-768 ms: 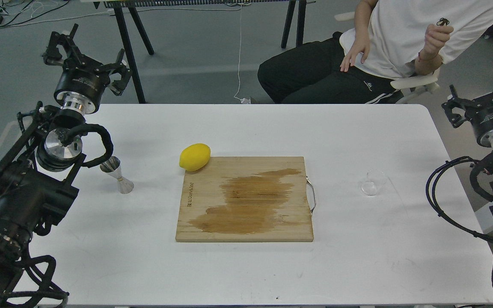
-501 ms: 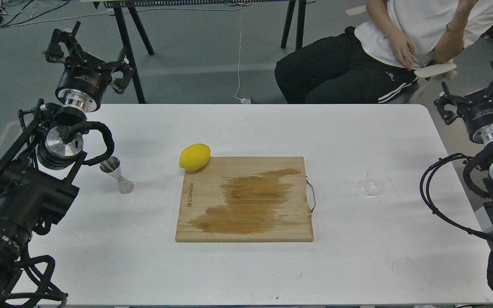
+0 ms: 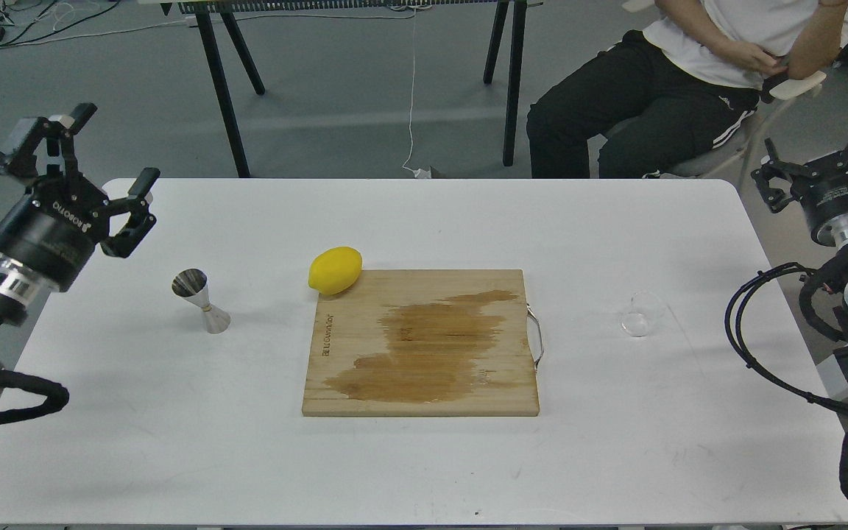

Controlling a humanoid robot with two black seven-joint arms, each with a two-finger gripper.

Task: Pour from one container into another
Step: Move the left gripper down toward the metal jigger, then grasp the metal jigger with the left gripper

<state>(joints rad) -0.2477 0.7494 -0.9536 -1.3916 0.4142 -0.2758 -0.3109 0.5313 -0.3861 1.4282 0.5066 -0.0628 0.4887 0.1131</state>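
A small clear glass cup (image 3: 641,314) stands on the white table (image 3: 424,456), right of the cutting board. The shiny steel hourglass jigger (image 3: 200,300) stands upright at the table's left side. My left gripper (image 3: 111,158) hangs open and empty above the table's far left corner, up and left of the jigger. Off the table's right edge, well away from the cup, my right gripper (image 3: 818,143) spreads its fingers open with nothing between them.
A wooden cutting board (image 3: 424,346) with a dark wet stain lies mid-table, a metal handle on its right edge. A yellow lemon (image 3: 334,270) rests at its far left corner. A seated person (image 3: 689,66) is behind the table's far right.
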